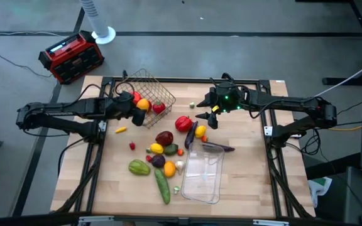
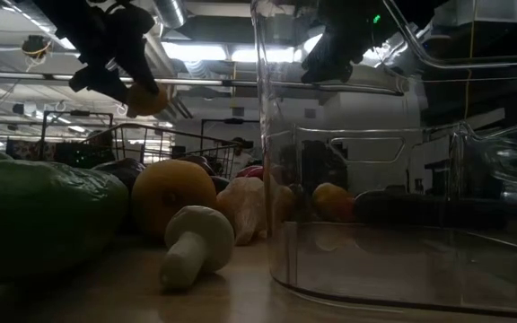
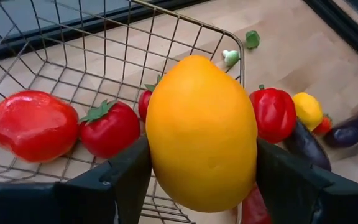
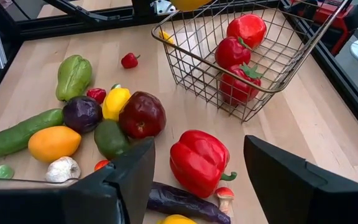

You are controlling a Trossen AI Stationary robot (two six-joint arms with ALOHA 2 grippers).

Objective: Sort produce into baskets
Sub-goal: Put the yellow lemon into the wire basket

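Sorting is at an early stage, judging by how the produce lies. A bronze wire basket (image 1: 148,94) sits toward the far left of the wooden table (image 1: 244,182) and holds a few red fruits, among them one with a green leafy top and a glossy red tomato (image 3: 33,123). The left gripper (image 3: 201,168) hovers above the basket's near edge, its fingers closed against the sides of a yellow-orange lemon-shaped fruit (image 3: 201,130), which appears ready to be dropped in. The right gripper (image 4: 197,177) hangs with jaws apart and nothing between them, over the table just above a red pepper (image 4: 197,155). A clear plastic tray (image 1: 203,172) stands at the near side; it looks empty, with a purple eggplant (image 1: 219,147) lying beside its far rim. Most pieces remain loose on the table between basket and tray: a dark red apple (image 4: 142,114), a green squash (image 4: 73,76), a cucumber (image 1: 162,186), a mushroom (image 2: 191,244) and several small round fruits. Much work is left.
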